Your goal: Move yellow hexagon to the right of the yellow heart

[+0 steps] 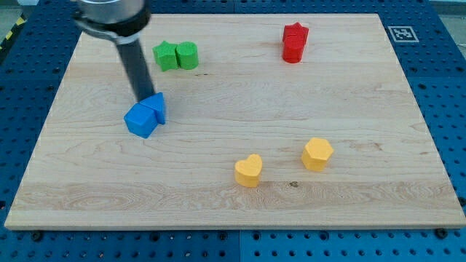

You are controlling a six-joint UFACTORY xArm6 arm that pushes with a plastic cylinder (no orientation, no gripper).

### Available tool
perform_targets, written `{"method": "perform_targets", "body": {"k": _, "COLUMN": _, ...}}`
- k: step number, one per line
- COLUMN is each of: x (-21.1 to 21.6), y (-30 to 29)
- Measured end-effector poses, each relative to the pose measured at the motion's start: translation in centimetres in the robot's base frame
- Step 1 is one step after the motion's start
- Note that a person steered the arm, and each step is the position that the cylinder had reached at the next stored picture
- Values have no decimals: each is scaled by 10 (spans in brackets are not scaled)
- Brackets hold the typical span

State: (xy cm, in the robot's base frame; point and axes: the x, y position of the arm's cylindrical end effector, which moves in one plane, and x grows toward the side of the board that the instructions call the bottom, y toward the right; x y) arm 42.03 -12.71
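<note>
Resting at the upper edge of the two touching blue blocks, my tip ends a straight dark rod, a tool with no jaws and holding nothing. These blocks sit toward the left edge of the pale wooden tabletop. Nearer the bottom edge, the yellow hexagon block stands just to the right of the yellow heart block, apart from it. Two green blocks touch near the top edge; two red blocks stand toward the top right corner.
</note>
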Motion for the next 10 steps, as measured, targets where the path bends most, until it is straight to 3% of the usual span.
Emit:
{"method": "perform_targets", "body": {"k": 3, "x": -5, "y": 153}}
{"method": "perform_targets", "body": {"k": 8, "x": 15, "y": 225}}
{"method": "perform_targets", "body": {"k": 10, "x": 27, "y": 225}}
